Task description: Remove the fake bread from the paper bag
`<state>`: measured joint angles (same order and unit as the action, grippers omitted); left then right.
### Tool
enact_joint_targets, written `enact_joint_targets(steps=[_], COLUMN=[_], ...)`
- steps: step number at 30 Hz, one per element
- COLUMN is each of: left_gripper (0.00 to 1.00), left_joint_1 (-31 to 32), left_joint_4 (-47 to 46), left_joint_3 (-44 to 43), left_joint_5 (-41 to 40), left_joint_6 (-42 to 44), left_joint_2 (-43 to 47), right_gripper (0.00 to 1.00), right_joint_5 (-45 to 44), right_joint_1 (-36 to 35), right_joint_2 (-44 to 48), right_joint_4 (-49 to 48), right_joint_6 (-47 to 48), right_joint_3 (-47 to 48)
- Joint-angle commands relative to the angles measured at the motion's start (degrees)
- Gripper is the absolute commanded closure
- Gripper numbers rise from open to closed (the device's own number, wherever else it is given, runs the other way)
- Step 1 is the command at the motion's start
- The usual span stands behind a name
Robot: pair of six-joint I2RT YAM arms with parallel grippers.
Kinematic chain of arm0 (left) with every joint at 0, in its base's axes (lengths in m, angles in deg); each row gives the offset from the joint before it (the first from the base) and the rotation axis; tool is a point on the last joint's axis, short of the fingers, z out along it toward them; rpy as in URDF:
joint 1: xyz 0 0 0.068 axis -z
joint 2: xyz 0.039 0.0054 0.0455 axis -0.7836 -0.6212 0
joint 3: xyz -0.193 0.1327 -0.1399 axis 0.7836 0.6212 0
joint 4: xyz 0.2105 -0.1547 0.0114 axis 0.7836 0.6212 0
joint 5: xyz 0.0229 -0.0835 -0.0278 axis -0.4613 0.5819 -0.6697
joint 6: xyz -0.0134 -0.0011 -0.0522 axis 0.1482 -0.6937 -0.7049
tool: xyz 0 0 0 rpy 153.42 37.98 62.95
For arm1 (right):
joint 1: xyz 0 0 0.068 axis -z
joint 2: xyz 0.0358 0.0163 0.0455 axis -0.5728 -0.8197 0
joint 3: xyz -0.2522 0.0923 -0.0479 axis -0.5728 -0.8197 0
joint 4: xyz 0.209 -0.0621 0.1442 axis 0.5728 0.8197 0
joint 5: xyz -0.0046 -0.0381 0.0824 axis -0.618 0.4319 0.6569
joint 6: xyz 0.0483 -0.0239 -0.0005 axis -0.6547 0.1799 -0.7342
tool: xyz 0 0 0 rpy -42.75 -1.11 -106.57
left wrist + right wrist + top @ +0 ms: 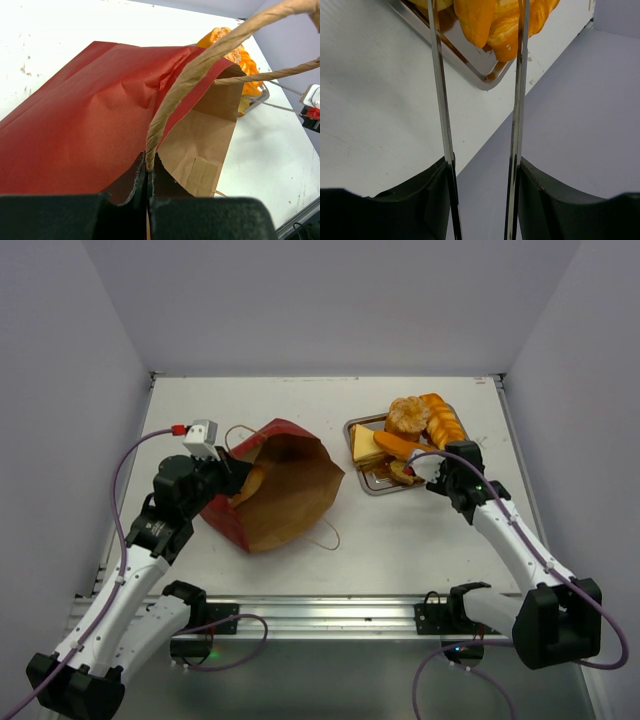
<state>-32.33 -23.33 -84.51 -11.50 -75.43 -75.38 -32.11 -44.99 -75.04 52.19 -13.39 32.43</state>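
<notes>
The paper bag [285, 485] lies on its side at centre-left, dark red outside, its brown inside open to the camera. My left gripper [238, 472] is at the bag's left rim, shut on a string handle [200, 65] over the red paper [75, 125]. A pale orange piece [252, 483] shows inside the mouth beside it. Several fake breads [415, 420] are piled on the metal tray [352, 426]. My right gripper [428, 468] is open at the tray's near right corner. Its long fingers [436, 75] straddle orange bread [480, 20] over the tray rim [480, 82].
The bag's second handle [330, 535] loops on the table in front of the bag. Grey walls close the table on the left, back and right. The tray and breads also show past the bag in the left wrist view [245, 62].
</notes>
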Motion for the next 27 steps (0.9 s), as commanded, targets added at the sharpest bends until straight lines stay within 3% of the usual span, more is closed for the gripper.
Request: enact_joint_targets(steps=[1, 13, 23, 27], left_gripper=[1.0, 1.0, 1.0, 1.0], left_joint_1=[0.16, 0.16, 0.16, 0.16], left_joint_4=[-0.53, -0.8, -0.97, -1.15], left_joint_3=[0.39, 0.47, 2.84, 2.93], left_joint_5=[0.79, 1.76, 6.42, 7.56], left_joint_6=[0.79, 1.32, 7.03, 8.26], left_joint_2=[1.01, 1.01, -1.01, -1.89], right_gripper=[0.48, 0.49, 0.57, 0.58], right_joint_5=[2.61, 8.41, 34.85, 43.9], right_joint_1=[0.29, 0.29, -0.41, -3.91], right_joint_2=[2.72, 6.5, 13.18, 14.5], right_joint_4=[2.35, 11.66, 32.57, 38.38], right_joint_6=[-2.79, -5.52, -5.88, -3.24], right_joint_3=[4.45, 8.76, 20.97, 23.35])
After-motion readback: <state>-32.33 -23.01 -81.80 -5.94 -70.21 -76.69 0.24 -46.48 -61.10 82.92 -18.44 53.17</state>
